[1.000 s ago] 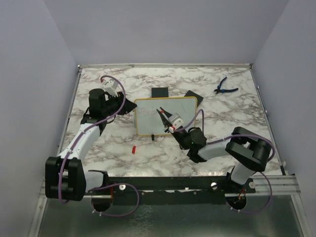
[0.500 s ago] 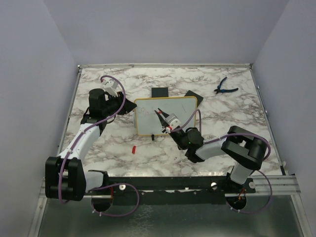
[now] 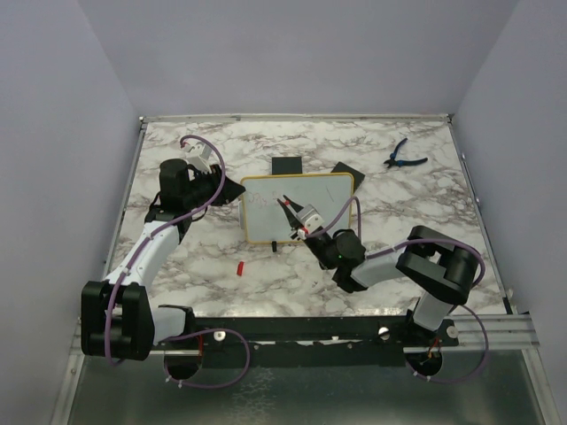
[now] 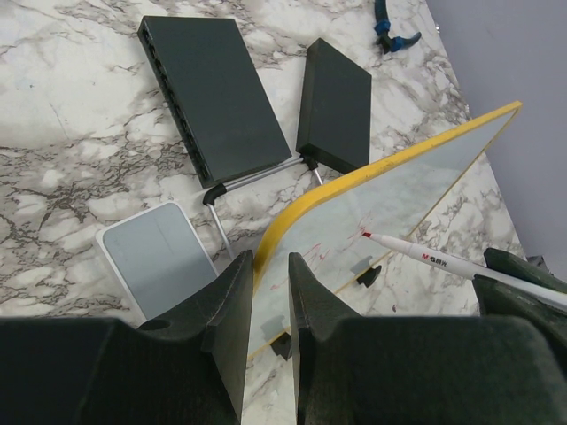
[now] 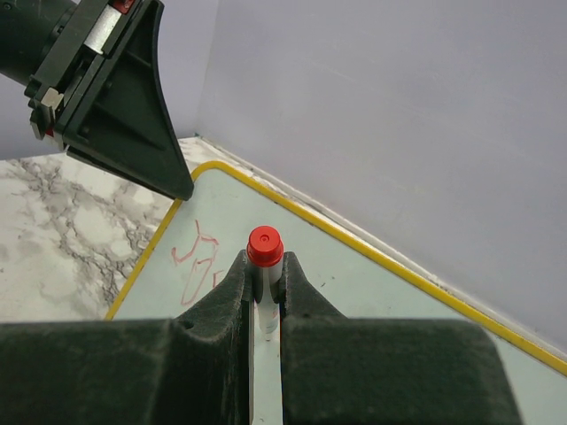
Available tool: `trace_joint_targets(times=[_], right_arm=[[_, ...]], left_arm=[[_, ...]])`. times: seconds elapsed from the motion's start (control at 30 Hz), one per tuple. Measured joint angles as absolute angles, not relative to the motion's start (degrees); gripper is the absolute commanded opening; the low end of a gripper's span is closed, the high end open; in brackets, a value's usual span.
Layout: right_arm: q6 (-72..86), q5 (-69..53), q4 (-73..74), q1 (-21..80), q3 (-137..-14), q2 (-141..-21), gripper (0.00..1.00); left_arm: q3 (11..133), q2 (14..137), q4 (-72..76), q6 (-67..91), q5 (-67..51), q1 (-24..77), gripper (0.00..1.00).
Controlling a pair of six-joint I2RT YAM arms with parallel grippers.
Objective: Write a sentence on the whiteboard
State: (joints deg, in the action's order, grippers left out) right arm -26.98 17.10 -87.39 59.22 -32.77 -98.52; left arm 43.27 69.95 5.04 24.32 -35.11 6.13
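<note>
**Both pincers clamped, marker tip at the board**

The table [image 3: 425,239] was a smooth, faintly glossy white marble-look top with grey-brown veining. A thin metal rail edged it, and plain matte lilac-grey walls [image 3: 292,53] boxed it in on three sides.

The left pincer [image 4: 270,328] was clenched on the whiteboard [image 4: 390,204]. Its two black, grainy fingers [image 4: 232,310] pinched the thin yellow frame between them, near a rounded corner. The board stood tilted up off the marble and stretched away to the right of that pincer, its face pale and smooth with a soft sheen.

The right pincer [image 5: 264,276] was clamped round a marker [image 5: 264,246], a slim white barrel with a round red end poking out between the fingers. From the left wrist, that red tip looked to be touching the board's face. The sentence [image 5: 199,257] was only a few thin red loops, just left of the right pincer and close to the frame's left side.

Beyond the left pincer lay a long black box [image 4: 213,88] and a shorter black box [image 4: 335,106], both flat, matte and rectangular. A pale grey slab [image 4: 155,257] with rounded corners lay just left of that pincer's fingers. Blue-handled pliers [image 3: 405,157] lay well off to the right of the right pincer, near the back rail. A small red cap [image 3: 240,267] lay on the marble to that pincer's left, nearer the arm bases.
</note>
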Motion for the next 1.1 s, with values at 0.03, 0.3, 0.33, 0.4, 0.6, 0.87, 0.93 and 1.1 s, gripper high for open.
trace_joint_targets(times=[0.03,0.3,0.33,0.4,0.6,0.87,0.93,1.1], right_arm=[[-26.98,17.08,-87.39,59.24,-32.6,-98.52,0.01],[-26.57,17.08,-87.44,59.24,-31.75,-98.35,0.01],[-26.57,17.08,-87.44,59.24,-31.75,-98.35,0.01],[-26.57,17.08,-87.44,59.24,-31.75,-98.35,0.01],[-26.61,17.1,-87.37,59.24,-31.92,-98.35,0.01],[-28.14,17.52,-87.37,59.22,-33.69,-98.35,0.01],[-28.56,17.61,-87.35,59.22,-33.71,-98.35,0.01],[-28.99,17.76,-87.37,59.24,-33.69,-98.35,0.01]], left_arm=[[43.27,69.95,5.04,24.32,-35.11,6.13,0.24],[43.27,69.95,5.04,24.25,-35.07,6.13,0.24],[43.27,69.95,5.04,24.25,-35.07,6.13,0.24],[43.27,69.95,5.04,24.21,-35.07,6.13,0.24],[43.27,69.95,5.04,24.18,-35.07,6.13,0.24],[43.27,69.93,5.04,24.21,-35.09,6.13,0.24],[43.27,69.93,5.04,24.21,-35.09,6.13,0.24],[43.27,69.93,5.04,24.21,-35.07,6.13,0.24]])
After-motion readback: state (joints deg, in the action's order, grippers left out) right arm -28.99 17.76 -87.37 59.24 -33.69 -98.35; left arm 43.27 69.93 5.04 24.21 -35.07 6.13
